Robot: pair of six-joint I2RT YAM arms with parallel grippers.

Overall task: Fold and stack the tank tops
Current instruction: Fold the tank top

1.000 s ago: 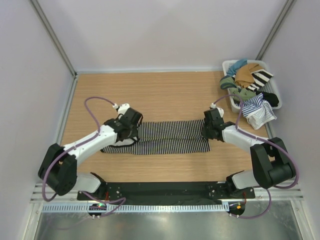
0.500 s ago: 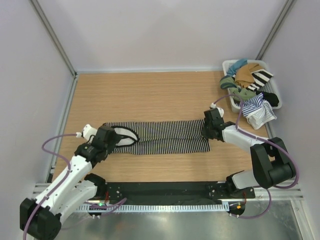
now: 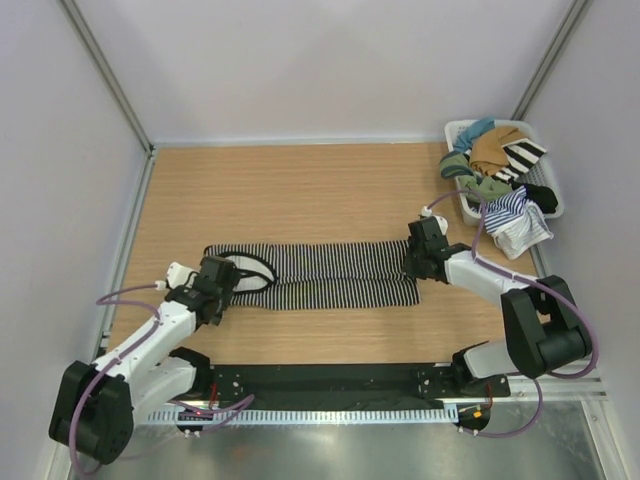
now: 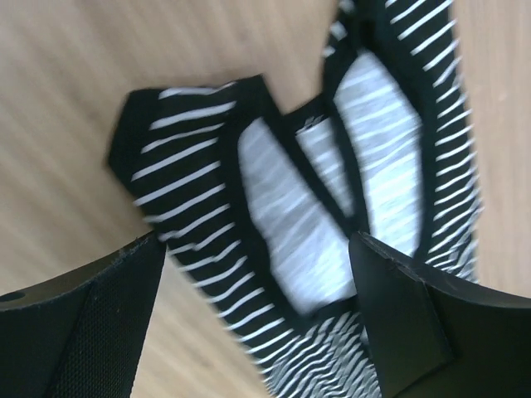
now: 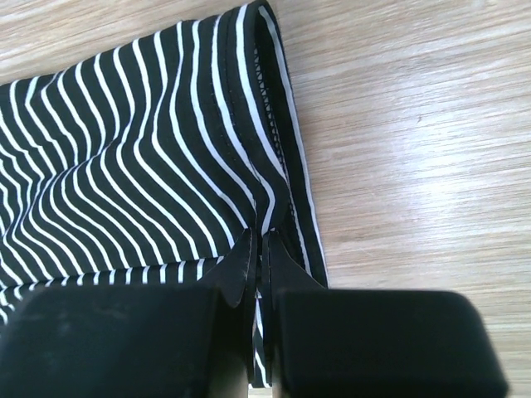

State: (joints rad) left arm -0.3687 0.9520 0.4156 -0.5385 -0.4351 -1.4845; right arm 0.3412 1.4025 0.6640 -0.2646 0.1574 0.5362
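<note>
Overhead and wrist views of a black-and-white tank top laid flat as a long band across the wooden table, straps to the left, hem to the right. The left gripper stands over the strap end and hides part of it from above. In the left wrist view its fingers are spread wide with nothing between them; the neckline and armholes lie beneath, smeared by blur and cut off at the upper and lower edges. A small mark at the neck band is too blurred to read.

The right gripper sits at the hem end. In its wrist view the jaws are closed to a thin slit and pinch a raised ridge of the striped fabric just inside the hem; the gripper body covers the cloth nearest the camera, and the garment runs out of view on the left.

The blue-and-white tank top hangs bunched over the near rim of a white basket at the far right corner, well apart from both grippers; its folds hide its shape, and its neckline cannot be made out. The other clothes in the basket are tangled and overlap one another.
</note>
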